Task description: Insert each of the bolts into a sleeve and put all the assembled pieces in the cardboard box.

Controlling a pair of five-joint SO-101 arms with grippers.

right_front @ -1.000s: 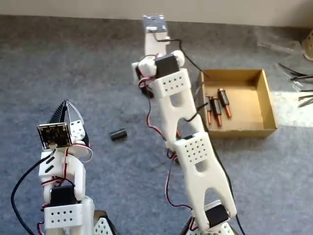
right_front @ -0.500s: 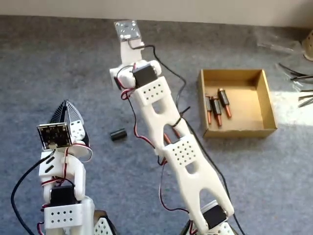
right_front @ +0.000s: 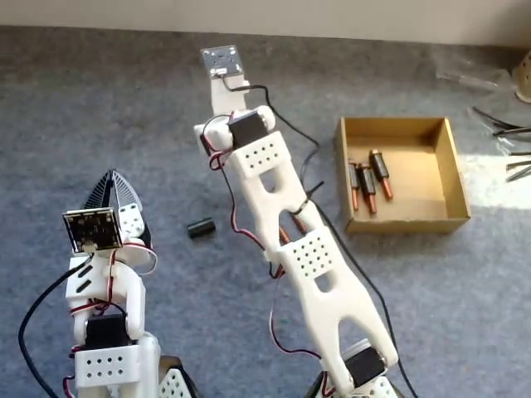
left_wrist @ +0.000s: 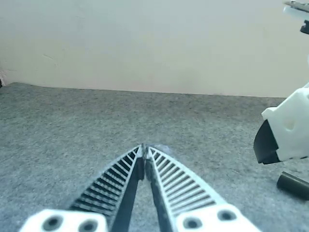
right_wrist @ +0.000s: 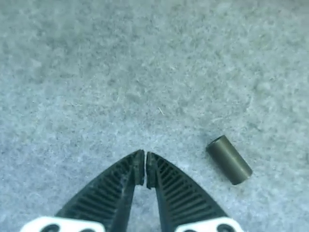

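Note:
A short black sleeve (right_front: 200,227) lies on the grey carpet between the two arms. In the right wrist view the sleeve (right_wrist: 229,159) rests a little ahead and to one side of my right gripper (right_wrist: 145,167), which is shut and empty. My left gripper (left_wrist: 145,154) is also shut and empty, well above the carpet (right_front: 112,186), with the sleeve (left_wrist: 294,185) off to its side. The cardboard box (right_front: 452,166) at the right holds three copper bolts in dark sleeves (right_front: 369,182). Small copper-coloured pieces (right_front: 297,222) peek out from under the right arm (right_front: 261,162).
Loose dark tools (right_front: 510,145) lie on the carpet to the right of the box. A pale wall (left_wrist: 145,43) borders the far side of the carpet. The right arm stretches diagonally across the middle of the table.
The right arm swung left, away from the box's corner, to a spot over the carpet beyond the sleeve, then eased slightly back. The left arm has stayed still.

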